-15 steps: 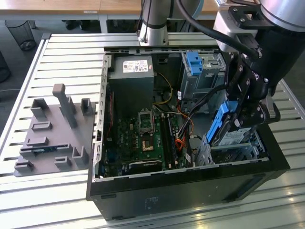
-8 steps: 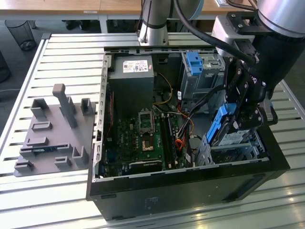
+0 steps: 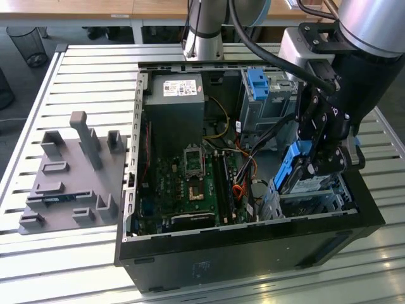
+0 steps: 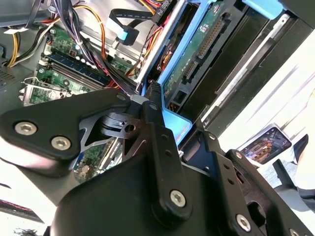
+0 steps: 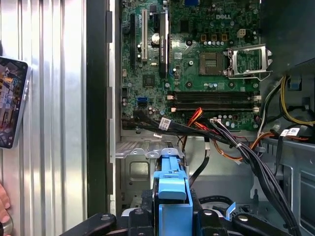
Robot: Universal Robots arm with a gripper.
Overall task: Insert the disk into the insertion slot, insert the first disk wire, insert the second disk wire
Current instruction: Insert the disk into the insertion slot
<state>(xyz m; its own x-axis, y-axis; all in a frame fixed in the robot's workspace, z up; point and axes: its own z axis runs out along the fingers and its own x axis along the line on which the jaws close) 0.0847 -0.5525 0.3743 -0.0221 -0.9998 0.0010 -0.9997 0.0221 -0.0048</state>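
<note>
Slatted counter (image 3: 82,69) carries your open computer case (image 3: 253,247). Loose wires (image 3: 253,158) crowd its middle. Toward the exterior view's right, your gripper (image 3: 316,166) pinches the disk (image 3: 294,171), tilted above the insertion slot (image 3: 316,201). Likely fault: a skewed entry jams the blue frame, or a wire snags.

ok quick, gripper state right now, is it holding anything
Gripper: closed on the disk, fingers clamping its blue carrier.
</note>
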